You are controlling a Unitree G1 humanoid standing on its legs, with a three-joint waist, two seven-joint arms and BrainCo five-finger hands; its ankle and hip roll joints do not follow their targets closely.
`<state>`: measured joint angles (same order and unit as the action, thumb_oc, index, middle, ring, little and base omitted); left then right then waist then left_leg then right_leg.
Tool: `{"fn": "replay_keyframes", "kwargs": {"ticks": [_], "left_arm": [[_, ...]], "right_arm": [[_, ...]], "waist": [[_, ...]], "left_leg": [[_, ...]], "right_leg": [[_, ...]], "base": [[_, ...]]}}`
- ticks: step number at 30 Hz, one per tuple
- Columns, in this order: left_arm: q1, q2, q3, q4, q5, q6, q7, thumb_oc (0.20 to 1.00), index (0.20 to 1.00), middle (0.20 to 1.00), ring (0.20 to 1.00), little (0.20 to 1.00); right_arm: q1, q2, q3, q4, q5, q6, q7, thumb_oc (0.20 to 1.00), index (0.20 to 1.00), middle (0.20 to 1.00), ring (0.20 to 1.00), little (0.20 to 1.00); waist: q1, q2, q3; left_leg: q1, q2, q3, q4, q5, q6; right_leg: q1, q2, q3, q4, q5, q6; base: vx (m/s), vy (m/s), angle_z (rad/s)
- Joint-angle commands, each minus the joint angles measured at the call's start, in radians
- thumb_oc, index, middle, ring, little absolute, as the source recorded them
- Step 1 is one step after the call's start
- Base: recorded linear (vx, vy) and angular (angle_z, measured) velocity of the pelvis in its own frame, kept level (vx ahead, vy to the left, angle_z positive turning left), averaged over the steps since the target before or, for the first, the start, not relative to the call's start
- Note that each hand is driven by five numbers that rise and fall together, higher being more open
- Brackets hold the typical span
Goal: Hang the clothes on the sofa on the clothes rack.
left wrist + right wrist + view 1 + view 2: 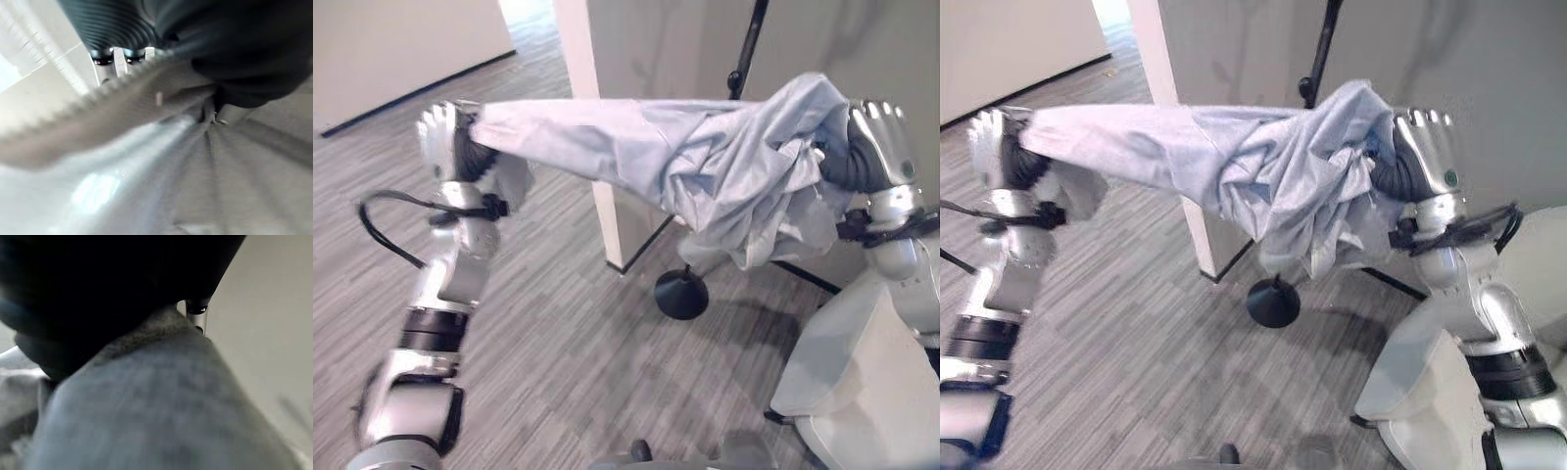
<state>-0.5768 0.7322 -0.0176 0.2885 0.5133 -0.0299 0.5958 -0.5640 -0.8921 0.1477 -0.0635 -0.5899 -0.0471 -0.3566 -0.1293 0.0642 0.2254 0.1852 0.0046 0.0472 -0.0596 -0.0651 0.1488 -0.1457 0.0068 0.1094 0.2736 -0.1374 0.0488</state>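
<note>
2 hands hold 1 pale blue-grey garment (695, 157) stretched in the air above the grey striped floor (558, 352). The left hand (445, 137) is raised at the left of the head views, its fingers curled tight round one end of the cloth, which runs out from the fist as a taut, narrow band. In the left wrist view the hand's fingers (112, 54) show beside the dark cover, with the cloth pulled in folds past them. The right hand (1420, 147) is raised at the right, its fingers curled over the other end, where the cloth is bunched into a thick crumpled mass that hangs below the hand. The right wrist view shows the cloth lying against the dark cover, close to the lens.

Behind the garment stands the rack (747, 44), a black pole rising to the top edge, with a black round foot (681, 294) on the floor below the hanging bunch and a black skirting board running along the foot of the wall to the right. The garment is in front of the pole; whether it touches it cannot be told. A white pillar (607, 215) stands just left of the foot, against a grey wall. No writing or label can be read on the cloth.
</note>
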Motion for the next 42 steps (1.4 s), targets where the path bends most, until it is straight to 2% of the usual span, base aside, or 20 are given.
{"fn": "replay_keyframes", "kwargs": {"ticks": [1, 3, 6, 9, 15, 16, 17, 20, 25, 28, 29, 30, 32, 33, 34, 35, 38, 39, 41, 42], "left_arm": [[-0.134, 0.182, 0.027, 0.042, -0.008, 0.073, 0.083, 0.200, 0.200, 0.200, 0.200, 0.200], [-0.184, 0.188, 0.001, 0.057, -0.016, 0.069, 0.084, 0.200, 0.200, 0.200, 0.200, 0.200], [-0.290, 0.232, -0.077, 0.115, -0.025, 0.076, 0.091, 0.200, 0.200, 0.200, 0.200, 0.200], [-0.462, 0.291, -0.268, 0.271, -0.058, 0.084, 0.083, 0.200, 0.200, 0.200, 0.200, 0.200], [-0.640, 0.323, -0.496, 0.449, -0.114, 0.071, 0.052, 0.200, 0.200, 0.200, 0.200, 0.200], [-0.654, 0.323, -0.520, 0.472, -0.122, 0.070, 0.043, 0.200, 0.200, 0.200, 0.200, 0.200], [-0.686, 0.300, -0.606, 0.564, -0.141, 0.055, 0.005, 0.200, 0.200, 0.200, 0.200, 0.200], [-0.666, 0.273, -0.637, 0.613, -0.145, 0.043, -0.031, 0.200, 0.200, 0.200, 0.200, 0.200], [-0.611, 0.225, -0.649, 0.649, -0.133, 0.041, -0.070, 0.200, 0.200, 0.200, 0.200, 0.200], [-0.531, 0.128, -0.616, 0.710, -0.136, 0.038, -0.114, 0.200, 0.200, 0.200, 0.200, 0.200], [-0.528, 0.126, -0.614, 0.711, -0.135, 0.037, -0.113, 0.200, 0.200, 0.200, 0.200, 0.200], [-0.445, 0.028, -0.548, 0.728, -0.152, 0.035, -0.133, 0.200, 0.200, 0.200, 0.200, 0.200], [-0.417, -0.002, -0.531, 0.728, -0.155, 0.034, -0.141, 0.200, 0.200, 0.200, 0.200, 0.200], [-0.391, -0.088, -0.490, 0.716, -0.165, 0.033, -0.159, 0.200, 0.200, 0.200, 0.200, 0.200], [-0.390, -0.089, -0.490, 0.715, -0.165, 0.033, -0.159, 0.200, 0.200, 0.200, 0.200, 0.200], [-0.370, -0.138, -0.461, 0.691, -0.174, 0.032, -0.164, 0.200, 0.200, 0.200, 0.200, 0.200], [-0.361, -0.154, -0.453, 0.680, -0.174, 0.031, -0.166, 0.200, 0.200, 0.200, 0.200, 0.200], [-0.332, -0.220, -0.394, 0.653, -0.198, 0.024, -0.170, 0.200, 0.200, 0.200, 0.200, 0.200], [-0.318, -0.236, -0.374, 0.636, -0.204, 0.024, -0.169, 0.200, 0.200, 0.200, 0.200, 0.200], [-0.283, -0.276, -0.311, 0.581, -0.228, 0.018, -0.163, 0.200, 0.200, 0.200, 0.200, 0.200]], "right_arm": [[-0.162, -0.187, -0.050, 0.177, 0.003, 0.100, -0.123, 0.200, 0.200, 0.200, 0.200, 0.200], [-0.189, -0.198, -0.029, 0.174, 0.009, 0.088, -0.126, 0.200, 0.200, 0.200, 0.200, 0.200], [-0.262, -0.254, 0.008, 0.211, 0.013, 0.094, -0.144, 0.200, 0.200, 0.200, 0.200, 0.200], [-0.392, -0.312, 0.119, 0.274, 0.041, 0.088, -0.149, 0.200, 0.200, 0.200, 0.200, 0.200], [-0.550, -0.331, 0.282, 0.354, 0.079, 0.070, -0.138, 0.200, 0.200, 0.200, 0.200, 0.200], [-0.565, -0.333, 0.304, 0.368, 0.082, 0.068, -0.133, 0.200, 0.200, 0.200, 0.200, 0.200], [-0.611, -0.329, 0.376, 0.410, 0.109, 0.053, -0.112, 0.200, 0.200, 0.200, 0.200, 0.200], [-0.605, -0.329, 0.397, 0.448, 0.137, 0.043, -0.098, 0.200, 0.200, 0.200, 0.200, 0.200], [-0.574, -0.307, 0.396, 0.490, 0.178, 0.033, -0.084, 0.200, 0.200, 0.200, 0.200, 0.200], [-0.513, -0.295, 0.418, 0.529, 0.188, 0.020, -0.049, 0.200, 0.200, 0.200, 0.200, 0.200], [-0.513, -0.295, 0.421, 0.530, 0.188, 0.019, -0.050, 0.200, 0.200, 0.200, 0.200, 0.200], [-0.431, -0.250, 0.413, 0.588, 0.210, 0.014, -0.024, 0.200, 0.200, 0.200, 0.200, 0.200], [-0.403, -0.233, 0.414, 0.615, 0.215, 0.012, -0.019, 0.200, 0.200, 0.200, 0.200, 0.200], [-0.347, -0.173, 0.432, 0.720, 0.234, 0.012, 0.004, 0.200, 0.200, 0.200, 0.200, 0.200], [-0.347, -0.172, 0.434, 0.722, 0.234, 0.010, 0.003, 0.200, 0.200, 0.200, 0.200, 0.200], [-0.302, -0.134, 0.422, 0.747, 0.241, 0.016, 0.015, 0.200, 0.200, 0.200, 0.200, 0.200], [-0.284, -0.122, 0.416, 0.754, 0.241, 0.018, 0.019, 0.200, 0.200, 0.200, 0.200, 0.200], [-0.235, -0.048, 0.405, 0.806, 0.246, 0.021, 0.024, 0.200, 0.200, 0.200, 0.200, 0.200], [-0.216, -0.028, 0.402, 0.815, 0.242, 0.023, 0.025, 0.200, 0.200, 0.200, 0.200, 0.200], [-0.156, 0.028, 0.371, 0.830, 0.238, 0.026, 0.027, 0.200, 0.200, 0.200, 0.200, 0.200]], "waist": [[-0.075, 0.003, -0.032], [-0.078, -0.003, -0.037], [-0.084, 0.008, -0.061], [-0.098, 0.008, -0.106], [-0.097, -0.002, -0.109], [-0.097, -0.006, -0.107], [-0.100, -0.013, -0.099], [-0.102, -0.018, -0.098], [-0.108, -0.023, -0.096], [-0.116, -0.036, -0.091], [-0.116, -0.034, -0.093], [-0.127, -0.036, -0.092], [-0.127, -0.036, -0.098], [-0.131, -0.040, -0.092], [-0.131, -0.039, -0.095], [-0.134, -0.039, -0.090], [-0.135, -0.038, -0.093], [-0.138, -0.032, -0.092], [-0.138, -0.031, -0.097], [-0.138, -0.027, -0.100]], "left_leg": [[0.076, 0.003, -0.075, -0.028, 0.087, -0.147], [0.076, 0.004, -0.076, -0.028, 0.078, -0.139], [0.090, 0.032, -0.087, -0.028, 0.082, -0.129], [0.105, 0.082, -0.079, -0.028, 0.095, -0.128], [0.112, 0.115, -0.068, -0.028, 0.112, -0.132], [0.114, 0.117, -0.067, -0.028, 0.115, -0.132], [0.132, 0.133, -0.060, -0.028, 0.117, -0.130], [0.135, 0.141, -0.053, -0.028, 0.121, -0.129], [0.129, 0.146, -0.048, -0.028, 0.124, -0.132], [0.126, 0.152, -0.044, -0.028, 0.121, -0.135], [0.125, 0.152, -0.044, -0.028, 0.121, -0.135], [0.123, 0.158, -0.035, -0.028, 0.123, -0.137], [0.117, 0.159, -0.033, -0.028, 0.124, -0.138], [0.108, 0.163, -0.029, -0.028, 0.123, -0.142], [0.106, 0.163, -0.029, -0.028, 0.123, -0.143], [0.100, 0.166, -0.027, -0.028, 0.122, -0.143], [0.097, 0.167, -0.027, -0.028, 0.122, -0.143], [0.093, 0.171, -0.023, -0.028, 0.124, -0.142], [0.091, 0.172, -0.023, -0.028, 0.125, -0.141], [0.089, 0.174, -0.022, -0.028, 0.131, -0.141]], "right_leg": [[0.042, 0.025, -0.005, -0.242, 0.187, -0.034], [0.072, 0.018, -0.010, -0.248, 0.195, -0.033], [0.086, 0.022, -0.020, -0.247, 0.210, -0.015], [0.105, 0.002, -0.033, -0.274, 0.234, -0.002], [0.119, -0.007, -0.036, -0.283, 0.253, 0.001], [0.117, -0.008, -0.035, -0.279, 0.254, 0.001], [0.118, -0.009, -0.034, -0.272, 0.253, 0.001], [0.123, -0.010, -0.035, -0.276, 0.256, 0.000], [0.116, -0.012, -0.034, -0.271, 0.260, -0.004], [0.103, -0.013, -0.036, -0.262, 0.258, -0.006], [0.103, -0.013, -0.036, -0.261, 0.258, -0.006], [0.093, -0.011, -0.038, -0.253, 0.259, -0.007], [0.086, -0.011, -0.038, -0.248, 0.258, -0.007], [0.073, -0.011, -0.040, -0.238, 0.255, -0.008], [0.071, -0.011, -0.040, -0.237, 0.254, -0.008], [0.058, -0.011, -0.043, -0.230, 0.251, -0.010], [0.052, -0.012, -0.044, -0.227, 0.249, -0.011], [0.044, -0.012, -0.043, -0.223, 0.249, -0.010], [0.043, -0.013, -0.041, -0.224, 0.250, -0.010], [0.041, -0.013, -0.039, -0.224, 0.251, -0.011]], "base": [[0.16, 0.040, 0.46], [0.15, -0.052, 1.00], [0.22, -0.083, 0.46], [0.24, -0.129, 0.10], [0.11, -0.079, 0.05], [0.16, -0.118, -0.18], [0.14, -0.088, -0.14], [0.10, -0.081, -0.07], [0.06, -0.051, 0.06], [0.06, -0.062, 0.04], [0.13, -0.088, -0.02], [0.11, -0.075, -0.01], [0.09, -0.077, -0.04], [0.04, -0.060, -0.01], [0.07, -0.098, 0.01], [0.02, -0.039, 0.04], [0.03, -0.037, 0.03], [0.04, -0.060, 0.00], [0.04, -0.051, 0.00], [0.03, -0.026, 0.03]]}}
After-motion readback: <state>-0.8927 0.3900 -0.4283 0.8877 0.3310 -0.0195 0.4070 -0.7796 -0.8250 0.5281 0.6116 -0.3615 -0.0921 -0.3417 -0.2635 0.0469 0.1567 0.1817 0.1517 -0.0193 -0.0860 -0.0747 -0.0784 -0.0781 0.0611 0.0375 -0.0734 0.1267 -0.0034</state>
